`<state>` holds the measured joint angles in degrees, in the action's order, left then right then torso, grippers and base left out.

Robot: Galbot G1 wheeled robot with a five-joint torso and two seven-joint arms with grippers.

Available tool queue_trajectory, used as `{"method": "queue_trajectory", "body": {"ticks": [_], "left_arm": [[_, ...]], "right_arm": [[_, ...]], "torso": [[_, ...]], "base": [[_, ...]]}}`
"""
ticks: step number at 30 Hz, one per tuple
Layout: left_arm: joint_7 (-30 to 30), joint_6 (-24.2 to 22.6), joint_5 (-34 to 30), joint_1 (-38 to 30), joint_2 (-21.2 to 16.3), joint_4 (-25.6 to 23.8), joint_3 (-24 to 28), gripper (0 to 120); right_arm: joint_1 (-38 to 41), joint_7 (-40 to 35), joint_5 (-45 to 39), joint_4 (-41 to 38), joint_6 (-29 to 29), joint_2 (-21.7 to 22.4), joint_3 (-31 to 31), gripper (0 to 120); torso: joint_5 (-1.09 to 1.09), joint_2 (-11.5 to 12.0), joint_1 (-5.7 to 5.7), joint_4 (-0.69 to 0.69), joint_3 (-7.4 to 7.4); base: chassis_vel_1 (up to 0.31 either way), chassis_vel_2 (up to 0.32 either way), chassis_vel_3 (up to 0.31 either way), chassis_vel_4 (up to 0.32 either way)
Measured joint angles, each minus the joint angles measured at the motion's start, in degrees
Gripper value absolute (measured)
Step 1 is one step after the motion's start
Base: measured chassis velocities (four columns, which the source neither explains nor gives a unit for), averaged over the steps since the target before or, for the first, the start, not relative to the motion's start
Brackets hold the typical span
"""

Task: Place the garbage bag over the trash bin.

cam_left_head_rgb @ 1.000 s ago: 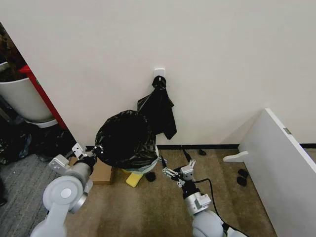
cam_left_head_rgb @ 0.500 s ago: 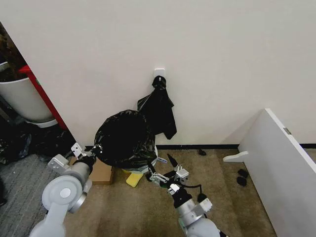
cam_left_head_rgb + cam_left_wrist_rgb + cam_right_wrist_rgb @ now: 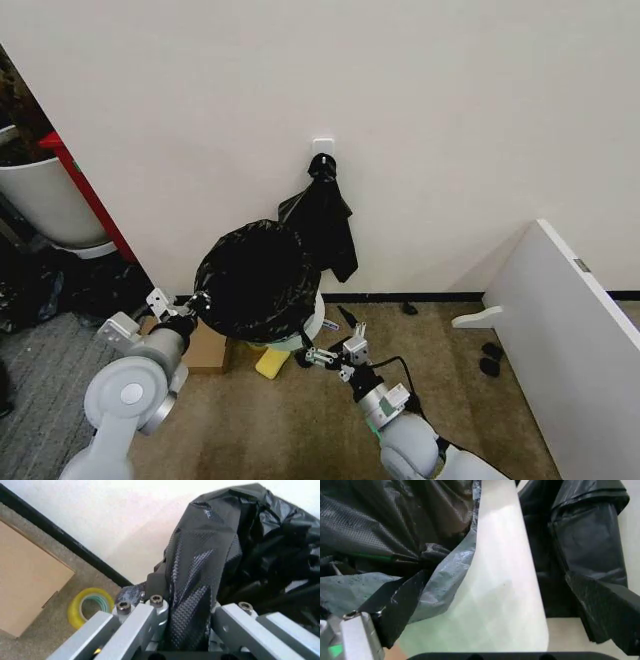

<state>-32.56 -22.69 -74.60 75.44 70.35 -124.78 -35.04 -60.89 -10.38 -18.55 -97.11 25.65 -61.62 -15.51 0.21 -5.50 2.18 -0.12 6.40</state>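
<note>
Garbage bag point(image 3: 255, 280) draped over trash bin point(image 3: 308, 325) rim, by wall on floor | left pincer point(image 3: 193, 304) clamped on bag's left edge | right pincer point(image 3: 318, 355) fingers spread, holding nothing, just beside bin's lower right side

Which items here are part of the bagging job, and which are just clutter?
Job: bag, bin, left end effector gripping the bag's edge, right end effector at the bin's side.
Clutter: hooked bags, tape roll, cardboard, white board.
</note>
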Motion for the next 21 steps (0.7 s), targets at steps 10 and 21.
{"method": "queue_trajectory", "body": {"ticks": [10, 21], "left_arm": [[-0.04, -0.43, -0.4, -0.07, -0.25, -0.48, 0.13, 3], [0.09, -0.29, -0.2, -0.6, 0.01, 0.72, 0.61, 3]], "right_arm": [[1.99, 4.29, 9.96, 7.69, 6.12, -0.49, 3.11, 100], [1.86, 13.68, 6.24, 8.48, 13.14, 1.35, 3.94, 100]], "torso": [[0.0, 0.0, 0.0, 0.0, 0.0], [0.0, 0.0, 0.0, 0.0, 0.0]], "base": [[0.0, 0.0, 0.0, 0.0], [0.0, 0.0, 0.0, 0.0]]}}
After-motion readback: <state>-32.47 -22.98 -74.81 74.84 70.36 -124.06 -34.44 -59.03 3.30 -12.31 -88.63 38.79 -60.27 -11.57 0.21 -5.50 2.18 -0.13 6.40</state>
